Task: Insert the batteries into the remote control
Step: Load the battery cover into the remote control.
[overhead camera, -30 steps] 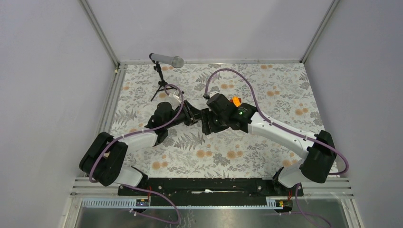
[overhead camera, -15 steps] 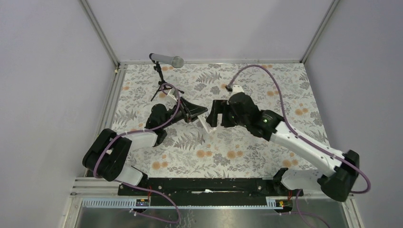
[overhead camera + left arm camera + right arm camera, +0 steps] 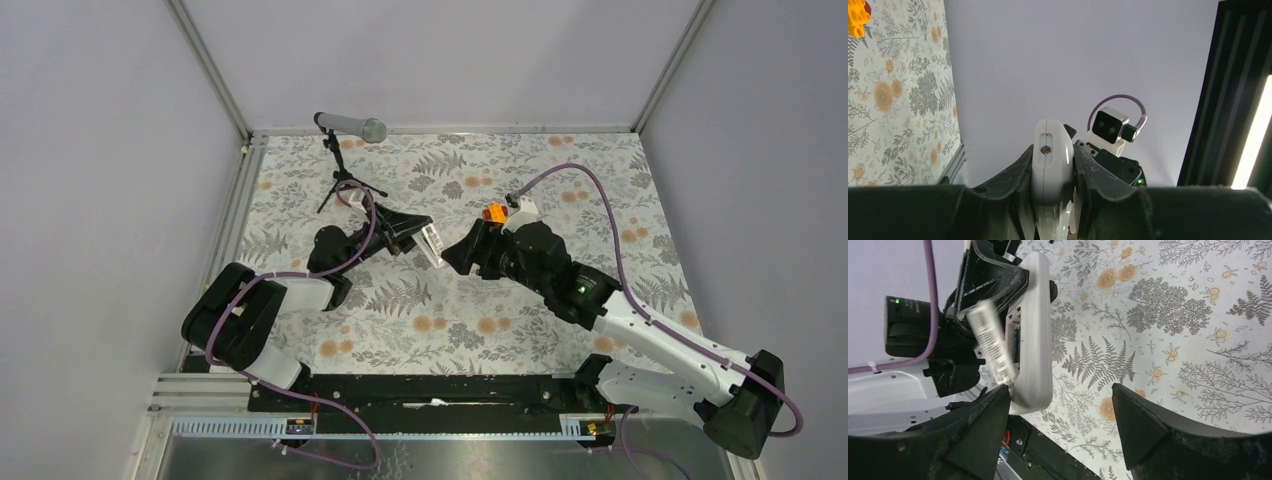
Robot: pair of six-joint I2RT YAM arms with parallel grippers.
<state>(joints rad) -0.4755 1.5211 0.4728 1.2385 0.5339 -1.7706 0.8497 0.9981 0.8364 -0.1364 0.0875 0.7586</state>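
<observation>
My left gripper (image 3: 408, 232) is shut on the slim white remote control (image 3: 432, 245) and holds it above the table; in the left wrist view (image 3: 1052, 156) the remote's end (image 3: 1050, 160) sits clamped between both fingers. My right gripper (image 3: 462, 254) is open and empty just right of the remote. In the right wrist view (image 3: 1060, 390) the remote (image 3: 1037, 340) shows an open compartment (image 3: 1014, 342), with a blurred pale elongated piece (image 3: 993, 347) in front of it. I cannot make out the batteries.
An orange toy car (image 3: 493, 212) sits on the floral tablecloth just behind my right gripper; it also shows in the left wrist view (image 3: 857, 17). A microphone (image 3: 350, 127) on a small tripod (image 3: 340, 182) stands at the back left. Walls enclose the table.
My right gripper has pulled away from the remote to the right and its arm has swung outward. My left gripper still holds the remote, now turned toward the right gripper.
</observation>
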